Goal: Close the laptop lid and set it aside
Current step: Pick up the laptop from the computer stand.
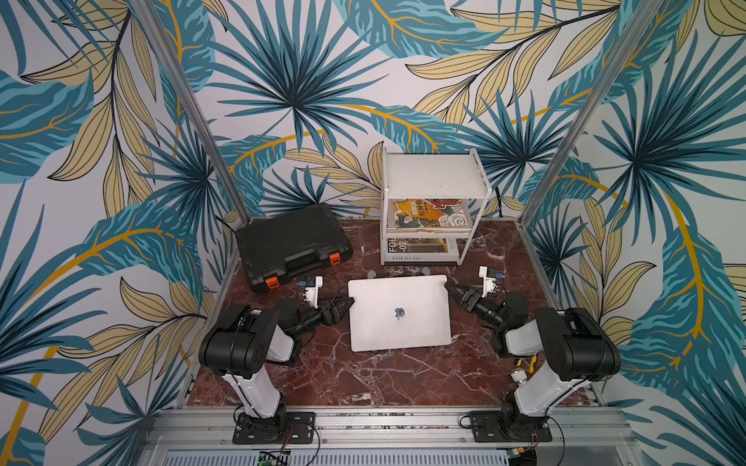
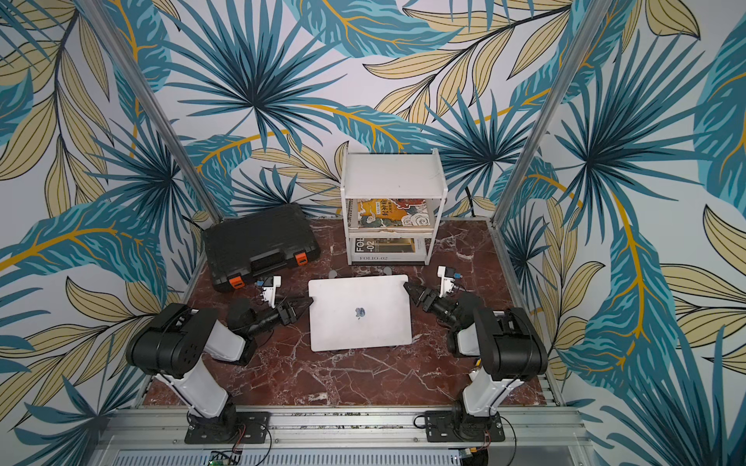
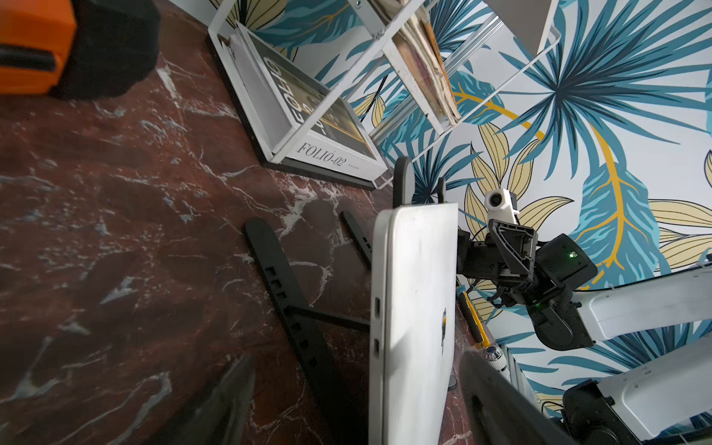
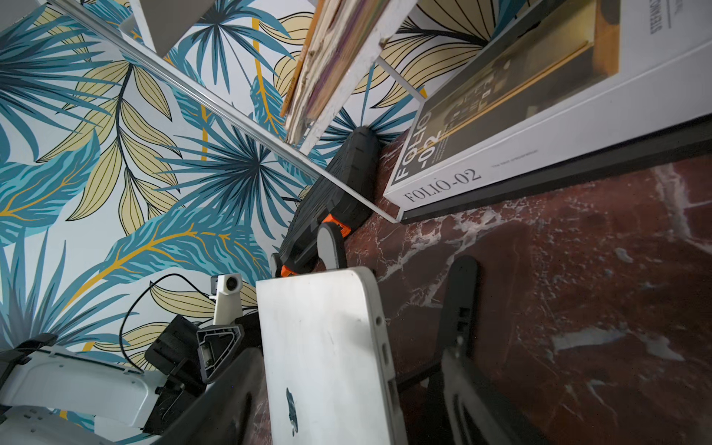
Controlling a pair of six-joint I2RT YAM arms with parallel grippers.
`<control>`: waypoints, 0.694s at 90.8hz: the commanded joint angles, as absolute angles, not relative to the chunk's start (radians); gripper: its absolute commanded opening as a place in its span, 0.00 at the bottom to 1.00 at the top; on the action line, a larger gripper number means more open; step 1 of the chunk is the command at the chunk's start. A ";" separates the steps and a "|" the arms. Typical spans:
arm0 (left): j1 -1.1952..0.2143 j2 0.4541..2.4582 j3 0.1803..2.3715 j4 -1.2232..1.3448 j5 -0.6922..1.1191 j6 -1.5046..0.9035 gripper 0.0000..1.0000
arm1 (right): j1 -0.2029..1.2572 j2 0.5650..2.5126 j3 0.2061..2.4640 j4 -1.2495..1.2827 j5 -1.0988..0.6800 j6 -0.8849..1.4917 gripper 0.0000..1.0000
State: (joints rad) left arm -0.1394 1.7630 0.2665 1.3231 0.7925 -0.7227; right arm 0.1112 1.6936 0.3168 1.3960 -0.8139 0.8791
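A red-brown marble worktop (image 1: 403, 379) with white veins carries everything. At its far edge stands a white open shelf rack (image 1: 434, 173) with three levels. On the middle level lies a thin stack of worn magazines, the top one with a yellow-orange illustrated cover (image 1: 430, 212). On the lowest level lies a large flat white book printed "FOLIO-02" (image 1: 420, 250). How many magazines are in the stack I cannot tell.

To the left of the rack, near the far left corner, lies a black ribbed plastic case (image 1: 290, 238) with two orange latches. It is shut, so its contents are hidden.

In the middle of the worktop, just in front of the rack, is the thin silver-grey rectangular laptop (image 1: 383, 327). Its plain matte lid (image 2: 359, 294), with a small shiny apple logo in the centre, is folded down flat. The laptop does not lie on the marble. It is carried by a black slotted stand (image 3: 285, 285), whose grey rounded tips show at the far edge of the laptop.

The left gripper (image 1: 348, 306) is at the laptop's left edge and the right gripper (image 1: 449, 289) at its right edge, near the far corner. In the wrist views each gripper's jaws are spread, with the laptop's edge between the two dark fingers (image 3: 231, 393). One finger is over the lid and the other is below, apart from the underside.
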 commanded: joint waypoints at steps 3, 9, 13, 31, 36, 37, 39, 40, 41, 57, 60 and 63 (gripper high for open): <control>-0.167 1.796 0.282 1.407 0.767 -0.733 0.87 | 0.119 1.691 0.304 1.433 -0.839 0.875 0.77; -0.174 1.788 0.283 1.405 0.760 -0.731 0.85 | 0.129 1.703 0.308 1.433 -0.841 0.873 0.76; -0.176 1.778 0.284 1.391 0.756 -0.725 0.84 | 0.136 1.707 0.309 1.433 -0.842 0.871 0.76; -0.187 1.765 0.293 1.330 0.752 -0.694 0.64 | 0.160 1.738 0.324 1.433 -0.840 0.868 0.74; -0.187 1.775 0.297 1.341 0.754 -0.700 0.60 | 0.163 1.741 0.326 1.433 -0.839 0.869 0.73; -0.187 1.777 0.299 1.342 0.755 -0.700 0.59 | 0.164 1.741 0.326 1.433 -0.839 0.869 0.73; -0.187 1.781 0.302 1.345 0.757 -0.703 0.58 | 0.165 1.741 0.327 1.433 -0.839 0.870 0.73; -0.187 1.783 0.304 1.346 0.759 -0.704 0.57 | 0.165 1.741 0.327 1.433 -0.839 0.871 0.73; -0.188 1.785 0.304 1.347 0.760 -0.705 0.57 | 0.166 1.741 0.327 1.433 -0.838 0.872 0.73; -0.191 1.820 0.323 1.384 0.774 -0.730 0.48 | 0.180 1.755 0.332 1.433 -0.840 0.878 0.71; -0.190 1.822 0.325 1.385 0.775 -0.731 0.45 | 0.181 1.760 0.331 1.433 -0.838 0.877 0.70; -0.190 1.821 0.325 1.384 0.776 -0.731 0.44 | 0.181 1.767 0.332 1.433 -0.839 0.881 0.69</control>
State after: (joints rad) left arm -0.1867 1.8050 0.3042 1.3582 0.7734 -0.7300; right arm 0.1722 1.7409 0.3237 1.4090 -0.8211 0.8799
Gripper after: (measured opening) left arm 0.456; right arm 0.701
